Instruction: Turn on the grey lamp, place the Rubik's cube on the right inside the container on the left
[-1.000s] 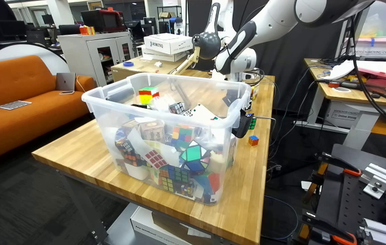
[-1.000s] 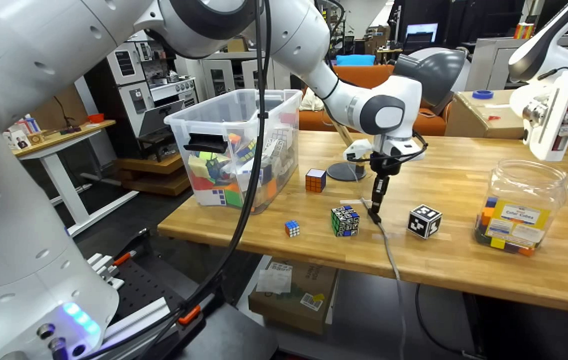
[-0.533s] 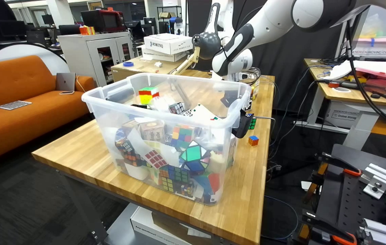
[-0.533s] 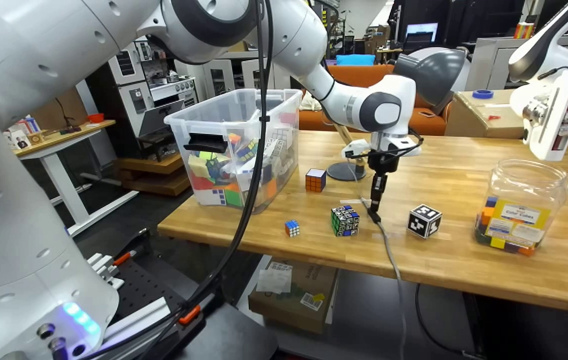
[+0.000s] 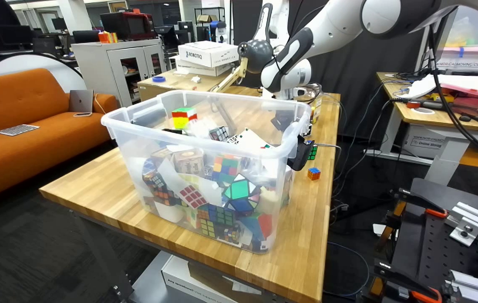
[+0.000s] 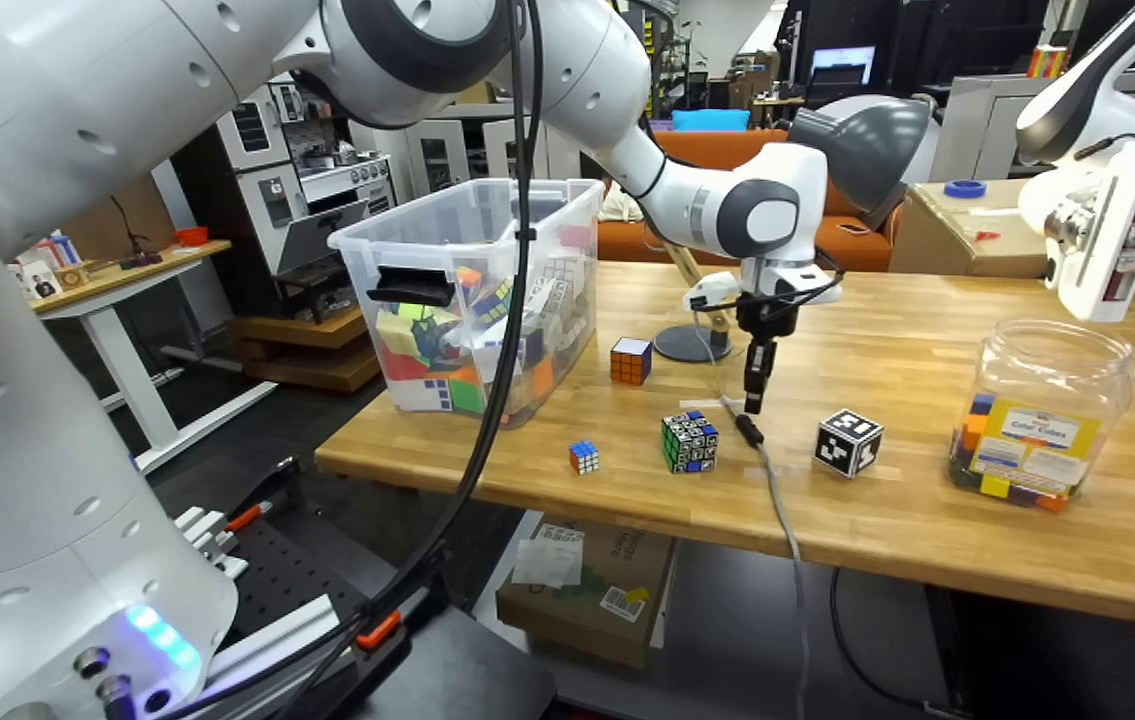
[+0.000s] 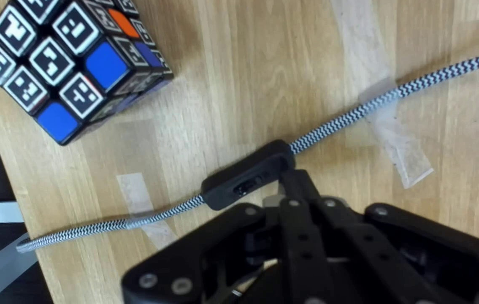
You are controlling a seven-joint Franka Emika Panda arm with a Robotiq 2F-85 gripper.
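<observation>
Wooden table bears: clear tub | Rubik's cube | three larger cubes | lamp base | switch | jar

The cube, tiny, blue-topped with orange sides in an exterior view, sits flat on the surface, outside the tub and, in an exterior view, left of the gripper. The tub, big, clear and whitish-rimmed, stands upright, open-topped and partly filled, farther left of the gripper. The lamp stands behind the gripper, its grey shade tilted above and to the right; whether it is lit cannot be told.
</observation>
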